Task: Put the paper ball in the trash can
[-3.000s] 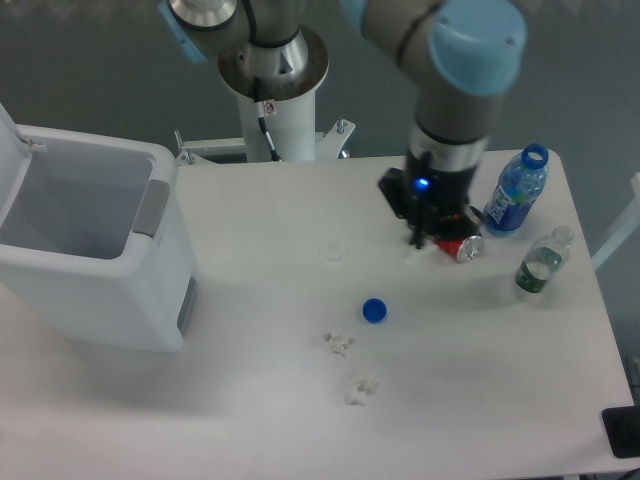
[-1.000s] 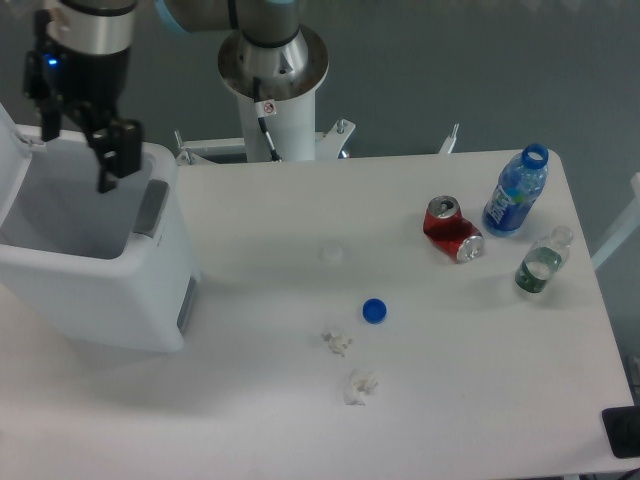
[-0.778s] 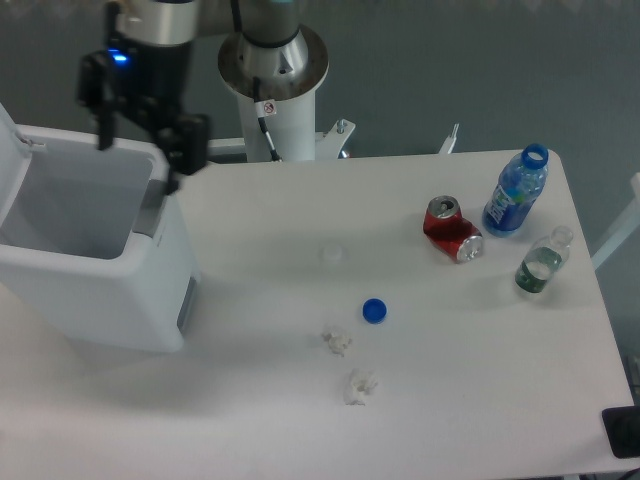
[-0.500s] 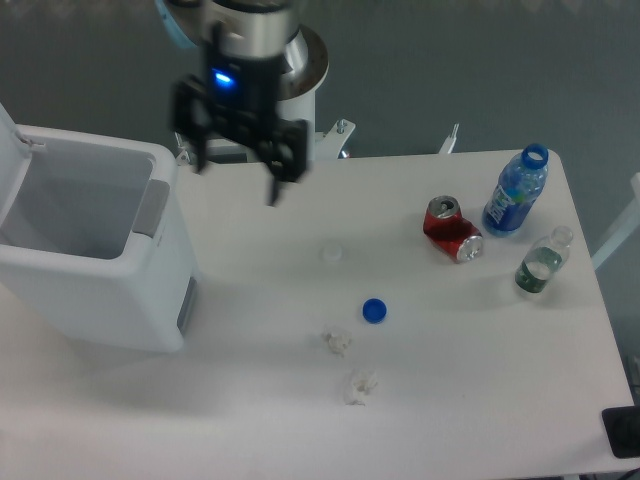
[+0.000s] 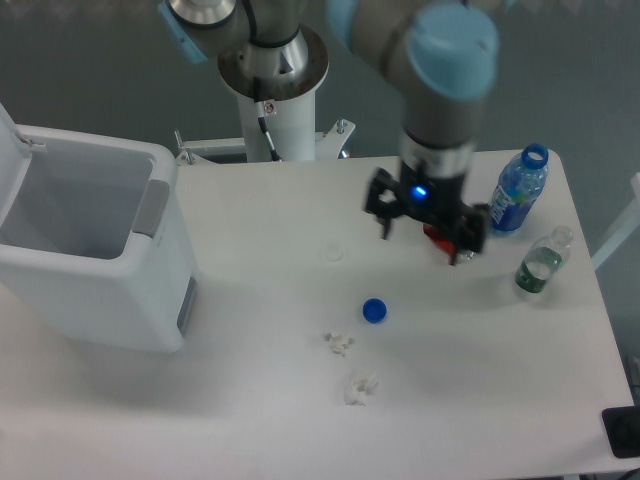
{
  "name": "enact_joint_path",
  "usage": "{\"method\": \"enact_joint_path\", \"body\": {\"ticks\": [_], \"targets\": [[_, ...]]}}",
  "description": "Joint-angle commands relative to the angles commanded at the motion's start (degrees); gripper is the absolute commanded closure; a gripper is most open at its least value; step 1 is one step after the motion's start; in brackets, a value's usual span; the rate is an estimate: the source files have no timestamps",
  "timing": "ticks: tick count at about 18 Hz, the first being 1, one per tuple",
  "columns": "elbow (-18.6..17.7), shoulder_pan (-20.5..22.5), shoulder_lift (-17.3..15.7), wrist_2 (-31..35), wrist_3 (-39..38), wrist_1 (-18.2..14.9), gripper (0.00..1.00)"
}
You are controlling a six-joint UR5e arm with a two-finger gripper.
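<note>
1. From the one fixed camera, the claw [image 5: 422,240] hangs over the right half of the table [image 5: 260,210], its two fingers spread wide apart with nothing between them.
2. Right behind the claw's right-hand finger [image 5: 460,250] a red can [image 5: 438,234] peeks out, mostly hidden by the gripper body.
3. Just to the right of the claw stands a blue bottle [image 5: 517,192] with its cap on, and a little nearer the table's right edge, a small clear bottle [image 5: 541,263].
4. Below and slightly left of the claw lies a blue cap [image 5: 374,310].
5. Further down from that are two crumpled white paper balls: one paper ball [image 5: 339,343] just beyond the cap, the other paper ball [image 5: 360,387] closer to the front edge.
6. The trash can [image 5: 95,250] sits well apart from the claw, at the far left end of the table, its lid swung up and its inside open to view.
</note>
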State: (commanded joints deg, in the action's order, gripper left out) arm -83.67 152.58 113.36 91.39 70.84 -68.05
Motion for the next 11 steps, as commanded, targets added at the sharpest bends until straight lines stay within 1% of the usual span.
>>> {"method": "enact_joint_path", "body": {"ticks": [2, 4, 7, 11], "targets": [[0.17, -0.09, 2.91, 2.64, 0.0, 1.86, 0.0], [0.26, 0.0, 4.14, 2.82, 0.0, 2.65, 0.0], [1.05, -0.26, 6.25, 2.82, 0.0, 3.01, 0.0], [1.23, -0.44, 6.79, 2.74, -0.09, 3.09, 0.0]]}}
